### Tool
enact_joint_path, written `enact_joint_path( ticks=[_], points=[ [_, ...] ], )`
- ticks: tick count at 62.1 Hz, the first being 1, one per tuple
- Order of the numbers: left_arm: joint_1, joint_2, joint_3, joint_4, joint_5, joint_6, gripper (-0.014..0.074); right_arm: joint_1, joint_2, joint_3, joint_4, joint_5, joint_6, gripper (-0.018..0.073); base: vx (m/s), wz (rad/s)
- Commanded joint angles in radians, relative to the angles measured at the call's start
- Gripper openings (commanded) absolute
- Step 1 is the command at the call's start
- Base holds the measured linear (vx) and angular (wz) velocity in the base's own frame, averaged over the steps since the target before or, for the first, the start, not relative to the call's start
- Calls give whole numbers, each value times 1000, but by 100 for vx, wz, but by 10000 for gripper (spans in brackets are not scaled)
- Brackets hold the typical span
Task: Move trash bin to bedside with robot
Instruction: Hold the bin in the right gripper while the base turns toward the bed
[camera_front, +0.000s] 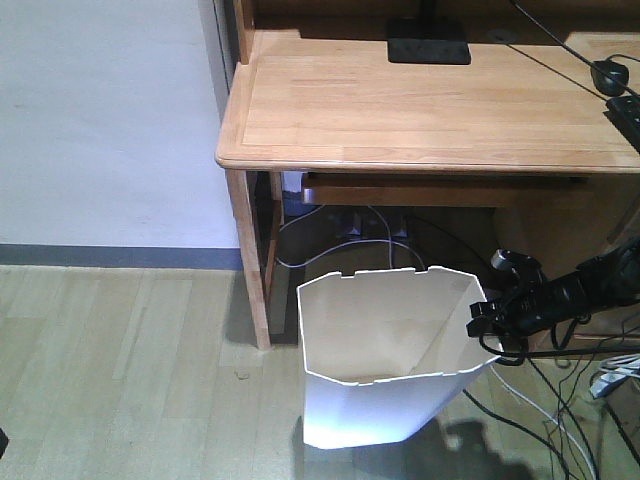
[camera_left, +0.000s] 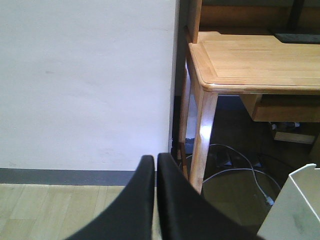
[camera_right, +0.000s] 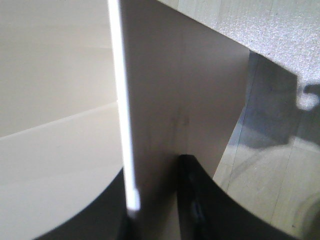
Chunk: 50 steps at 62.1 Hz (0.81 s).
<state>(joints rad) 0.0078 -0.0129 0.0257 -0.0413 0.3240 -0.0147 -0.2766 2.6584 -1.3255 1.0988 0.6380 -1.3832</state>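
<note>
White trash bin (camera_front: 370, 400) — right gripper (camera_front: 478, 318) clamps rim (desk (camera_front: 430, 110) behind)

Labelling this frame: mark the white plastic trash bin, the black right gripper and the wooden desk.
white thin-walled plastic trash bin (camera_front: 370, 410), front view, near outer wall.
small black right gripper (camera_front: 482, 318), front view, fingertips at the bin's right rim.
light wooden desk (camera_front: 420, 110), front view, black stand on tabletop.

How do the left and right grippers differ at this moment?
The left gripper is shut on nothing; the right gripper is shut on the wall of the trash bin. The left gripper hangs free, facing a leg of the desk; the right gripper sits at the bin's rim. Both have black fingers.
</note>
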Motion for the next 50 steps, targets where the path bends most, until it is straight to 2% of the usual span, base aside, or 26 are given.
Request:
enact_joint_path(
  ticks=[1,24,50],
  points=[
    [0,-14,12,-3,-83,-10,-6,-2,-88,-12,73,197,-2,-5,-1,3],
    [0,-14,12,-3,-83,-10,-6,-2,-88,-12,72,196,-2,-5,-2,16],
    [0,-14,12,-3,-83,-10,-6,-2,-88,-12,72,196,-2,-5,1,64]
  ],
)
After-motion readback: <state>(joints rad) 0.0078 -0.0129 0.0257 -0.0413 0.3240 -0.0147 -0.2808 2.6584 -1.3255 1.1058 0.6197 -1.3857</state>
